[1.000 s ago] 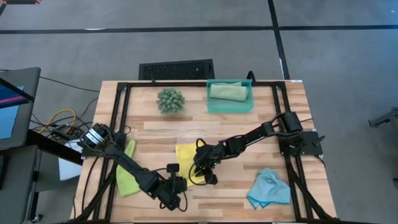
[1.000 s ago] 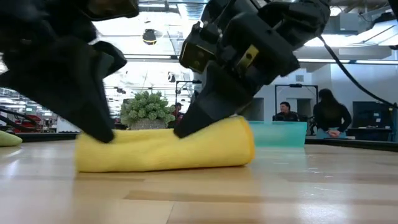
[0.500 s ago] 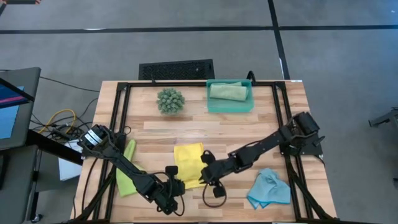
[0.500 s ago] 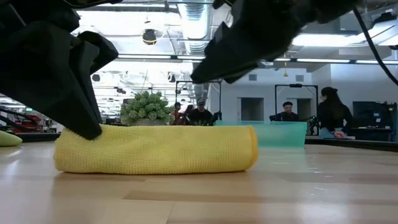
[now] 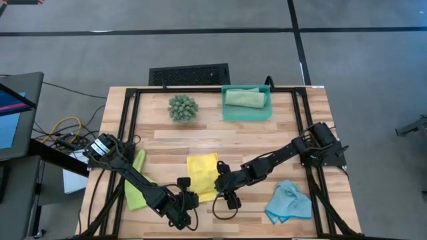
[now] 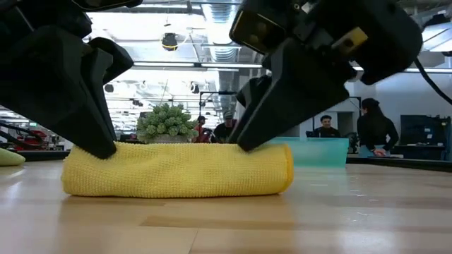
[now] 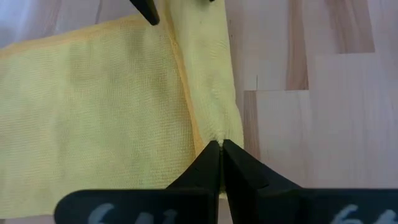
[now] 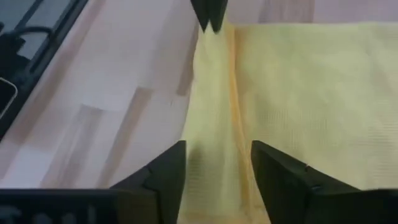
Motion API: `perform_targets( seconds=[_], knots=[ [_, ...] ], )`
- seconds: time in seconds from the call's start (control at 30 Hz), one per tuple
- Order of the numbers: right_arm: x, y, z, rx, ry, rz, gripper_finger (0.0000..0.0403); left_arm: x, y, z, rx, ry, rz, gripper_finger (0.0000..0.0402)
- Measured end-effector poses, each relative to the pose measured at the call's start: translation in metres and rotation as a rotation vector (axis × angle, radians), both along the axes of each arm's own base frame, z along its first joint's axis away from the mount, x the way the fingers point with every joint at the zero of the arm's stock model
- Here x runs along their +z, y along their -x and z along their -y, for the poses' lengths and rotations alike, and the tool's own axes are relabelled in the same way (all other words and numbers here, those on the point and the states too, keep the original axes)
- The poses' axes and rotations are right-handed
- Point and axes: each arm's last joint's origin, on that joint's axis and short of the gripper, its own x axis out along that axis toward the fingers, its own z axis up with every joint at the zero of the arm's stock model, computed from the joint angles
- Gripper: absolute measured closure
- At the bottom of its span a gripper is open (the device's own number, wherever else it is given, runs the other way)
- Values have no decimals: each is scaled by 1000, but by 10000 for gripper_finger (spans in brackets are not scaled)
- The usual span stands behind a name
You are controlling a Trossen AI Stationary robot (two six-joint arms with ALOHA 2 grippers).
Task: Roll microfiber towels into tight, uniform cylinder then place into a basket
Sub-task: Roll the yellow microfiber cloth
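Both grippers at yellow towel [image 5: 202, 175]

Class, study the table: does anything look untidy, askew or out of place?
The light blue towel lies crumpled at the table's near right corner, while the lime green towel lies just inside the left frame rail. The yellow towel is only part-rolled.

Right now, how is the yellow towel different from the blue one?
The yellow towel lies mostly flat with its front edge rolled; the blue towel sits crumpled in a heap. The left gripper, fingers shut, pinches the yellow towel's roll and the right gripper straddles it, open; nothing touches the blue towel. Both lie on the table, outside the basket.
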Motion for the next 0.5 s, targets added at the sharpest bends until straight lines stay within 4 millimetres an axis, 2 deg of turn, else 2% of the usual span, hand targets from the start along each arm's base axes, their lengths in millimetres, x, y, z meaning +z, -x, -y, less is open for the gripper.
perform_targets(
  seconds=[0.1,0.2,0.33,0.5],
  knots=[
    [-1,4,-7,27,-6,-14,181,0,0,0,5,4,0,399],
    [-2,8,-12,56,9,-26,190,0,0,0,9,9,0,399],
    [-1,10,-21,106,26,6,231,0,0,1,10,19,-3,399],
    [-1,10,-21,117,37,12,302,0,2,2,6,25,-6,399]
  ],
)
